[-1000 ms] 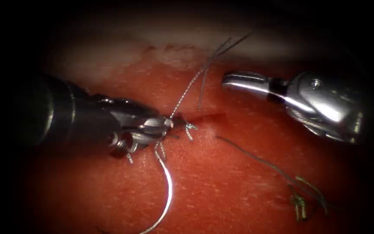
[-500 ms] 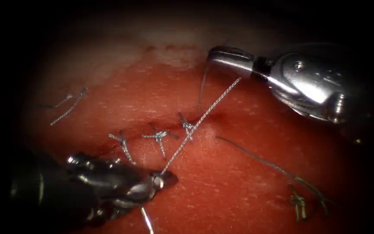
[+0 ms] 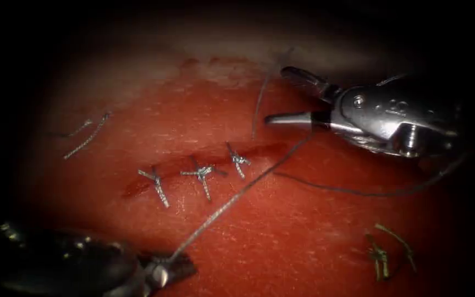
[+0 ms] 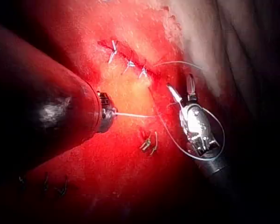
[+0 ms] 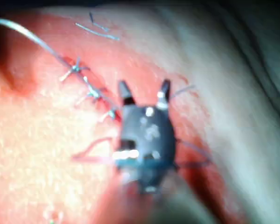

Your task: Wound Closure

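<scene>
Three stitches (image 3: 199, 175) close the cut (image 3: 259, 149) in our tissue (image 3: 281, 242); our left tool (image 3: 163, 272) pinches the thread (image 3: 232, 199) near the tissue's lower-left edge, our right tool (image 3: 287, 96) gapes empty.

A surgical training bench in a lab, that's the setting: a slab of red, wet tissue (image 3: 281, 242) lit by a tight endoscope spotlight that falls off to black all round. Along its cut (image 3: 204, 162) sit three knotted stitches (image 3: 202, 175), neat practice work, with snipped thread ends (image 3: 383, 253) lying loose on the surface to the right. Two slim steel robotic instruments reach in, the left gripper (image 3: 171, 269) low and the right gripper (image 3: 281, 96) up high, a thread (image 3: 232, 198) strung between them.
</scene>
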{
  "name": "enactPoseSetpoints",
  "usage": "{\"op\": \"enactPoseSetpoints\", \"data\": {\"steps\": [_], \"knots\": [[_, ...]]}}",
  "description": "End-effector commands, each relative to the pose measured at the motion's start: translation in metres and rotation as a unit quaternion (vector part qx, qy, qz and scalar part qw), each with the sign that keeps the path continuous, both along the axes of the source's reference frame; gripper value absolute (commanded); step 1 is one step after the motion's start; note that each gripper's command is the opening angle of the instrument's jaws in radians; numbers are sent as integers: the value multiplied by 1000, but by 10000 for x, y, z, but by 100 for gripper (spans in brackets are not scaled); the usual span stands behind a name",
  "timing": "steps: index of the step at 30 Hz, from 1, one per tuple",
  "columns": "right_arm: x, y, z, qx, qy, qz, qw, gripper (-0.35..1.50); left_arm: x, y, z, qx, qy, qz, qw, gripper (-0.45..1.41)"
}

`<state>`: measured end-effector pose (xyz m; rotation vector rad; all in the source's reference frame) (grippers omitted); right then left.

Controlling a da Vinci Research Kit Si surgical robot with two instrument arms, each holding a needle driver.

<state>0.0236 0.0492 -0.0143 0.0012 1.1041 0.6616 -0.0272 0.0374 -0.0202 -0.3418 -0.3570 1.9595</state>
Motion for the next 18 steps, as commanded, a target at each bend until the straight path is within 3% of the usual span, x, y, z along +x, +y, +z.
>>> {"op": "enactPoseSetpoints", "data": {"steps": [1, 5, 10, 13, 18], "knots": [[7, -8, 8, 3, 1, -9, 1000, 141, -4, 0, 0, -7, -5, 4, 1000, -35], [8, -15, 11, 7, 4, -25, 1000, 140, 0, 45, -40, -46, -25, 11, 999, -35], [12, -22, 6, 10, 13, -35, 999, 140, -4, 94, -47, -66, -32, -1, 997, -35], [14, -27, 3, 12, 19, -42, 999, 140, -12, 116, -36, -79, -35, -2, 996, -35], [17, -38, -6, 16, 40, -70, 997, 136, -14, 144, 21, -94, -28, -5, 995, -35]]}}
